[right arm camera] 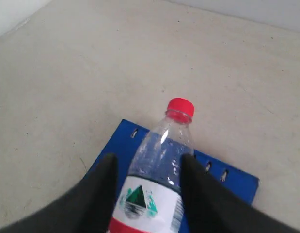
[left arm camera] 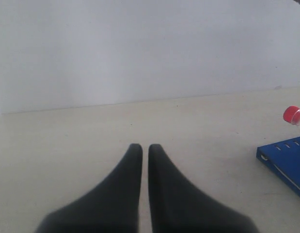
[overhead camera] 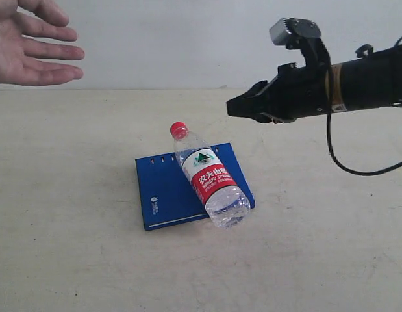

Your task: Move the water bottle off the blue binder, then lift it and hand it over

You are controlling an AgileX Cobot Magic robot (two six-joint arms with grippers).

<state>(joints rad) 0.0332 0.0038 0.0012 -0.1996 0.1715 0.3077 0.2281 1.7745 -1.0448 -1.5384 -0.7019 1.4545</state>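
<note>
**Soft, even light; nearest parts blurred**

Bright, diffuse light falls from above. The pale table (overhead camera: pixel 71 247) and the wall (overhead camera: pixel 175 39) look flat and slightly washed out, with no hard glare. The water bottle (overhead camera: pixel 209 179) and the blue binder (overhead camera: pixel 163 195) cast only a thin, soft shadow along their near edges. Small white glints sit on the bottle's clear plastic. In the wrist views the black left gripper (left arm camera: pixel 141 148) and right gripper (right arm camera: pixel 149 158) lie close to the lens, out of focus and without surface detail. The bottle's cap and label beyond them are fairly sharp.
</note>
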